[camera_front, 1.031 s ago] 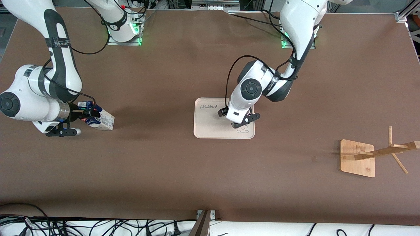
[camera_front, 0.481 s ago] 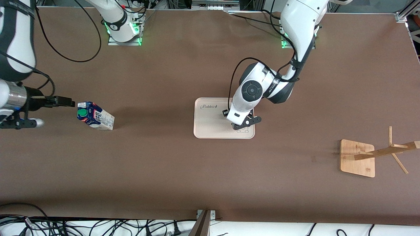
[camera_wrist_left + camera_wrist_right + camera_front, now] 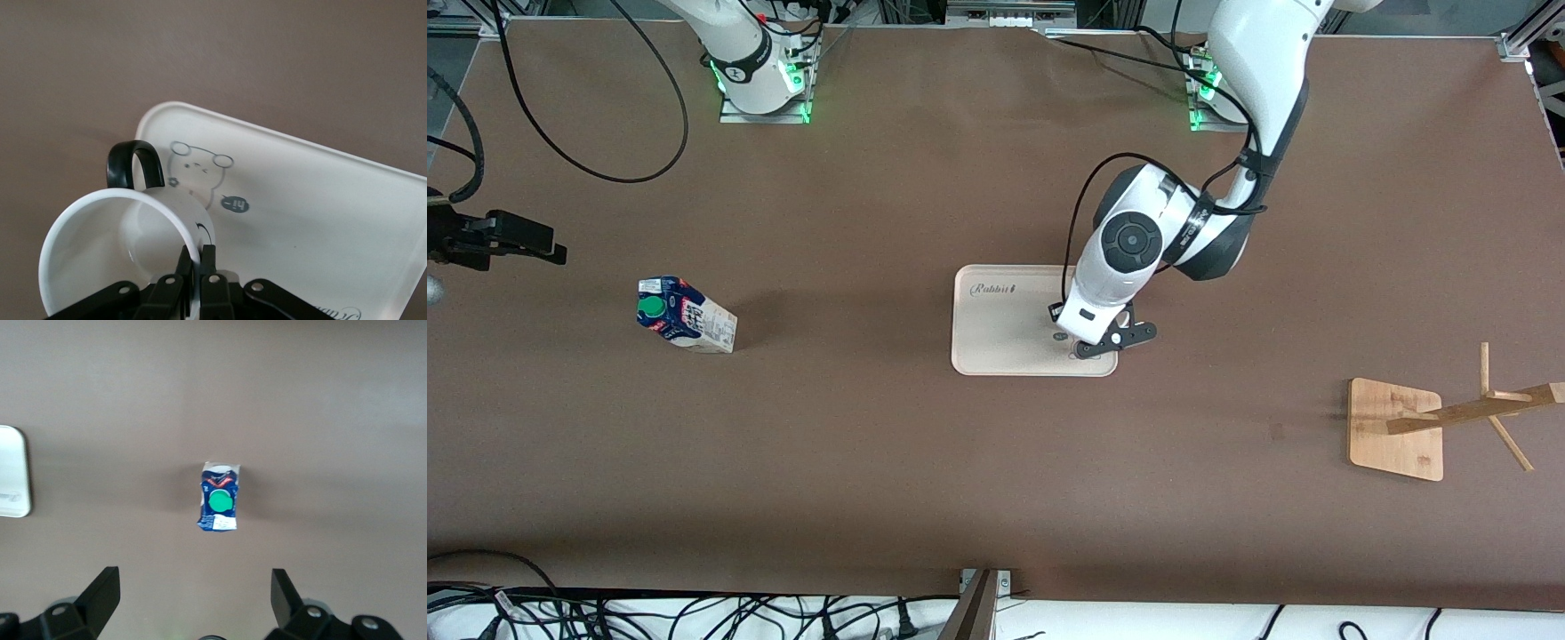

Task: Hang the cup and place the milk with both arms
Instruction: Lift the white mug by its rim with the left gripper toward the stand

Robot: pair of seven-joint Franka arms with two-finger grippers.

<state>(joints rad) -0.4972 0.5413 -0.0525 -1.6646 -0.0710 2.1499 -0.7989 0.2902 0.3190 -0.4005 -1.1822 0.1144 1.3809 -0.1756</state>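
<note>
Meanwhile, the left claw (image 3: 195, 283) was pinching the wall of the cup (image 3: 113, 257), one finger inside the rim and one outside, over the corner of the cream tray (image 3: 996, 338) that lay toward the left arm's end of the worktop (image 3: 996, 498). The cup's black handle (image 3: 133, 163) pointed away from the claw, out past that tray corner. The tray itself sat near the middle of the worktop.

The wooden rack (image 3: 1396, 428) stood near the worktop's edge at the left arm's end, its peg post leaning outward, well apart from the tray and nearer to the front camera. Judging by this layout, the carry runs from the tray toward that edge, and the handle must end up facing a peg.

The right claw (image 3: 193, 597) hung spread wide, high over the right arm's end of the worktop, with nothing between its fingers. The milk (image 3: 686, 317) stood upright on the worktop near that end, green cap up, clear of the claw. The right arm was rising away from the milk.
</note>
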